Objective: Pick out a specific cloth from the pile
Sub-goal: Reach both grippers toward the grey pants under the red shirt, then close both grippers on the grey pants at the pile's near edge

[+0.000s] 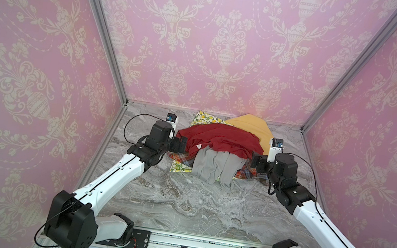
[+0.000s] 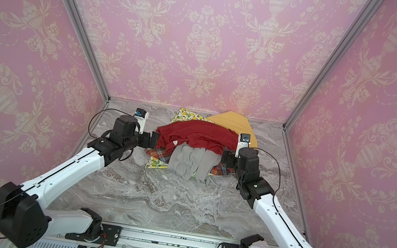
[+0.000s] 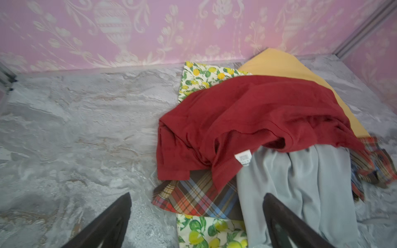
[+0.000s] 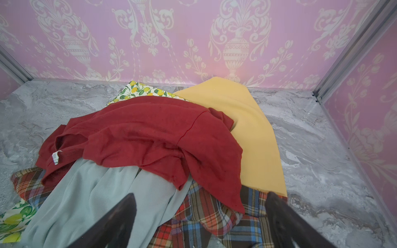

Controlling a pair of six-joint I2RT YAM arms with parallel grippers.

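Left wrist view: left fingers (image 3: 111, 223) wide, empty; right fingers (image 4: 285, 223) same. Meanwhile grey cloth (image 1: 215, 166) hangs out the near side of the pile (image 1: 223, 147), top tucked under red shirt (image 2: 198, 135). Approach step imo; next = pinch bare grey folds w/o catching plaid shirt (image 4: 214, 219).

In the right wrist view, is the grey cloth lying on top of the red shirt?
No: the red shirt lies over the grey cloth, whose folds stick out from under its edge.
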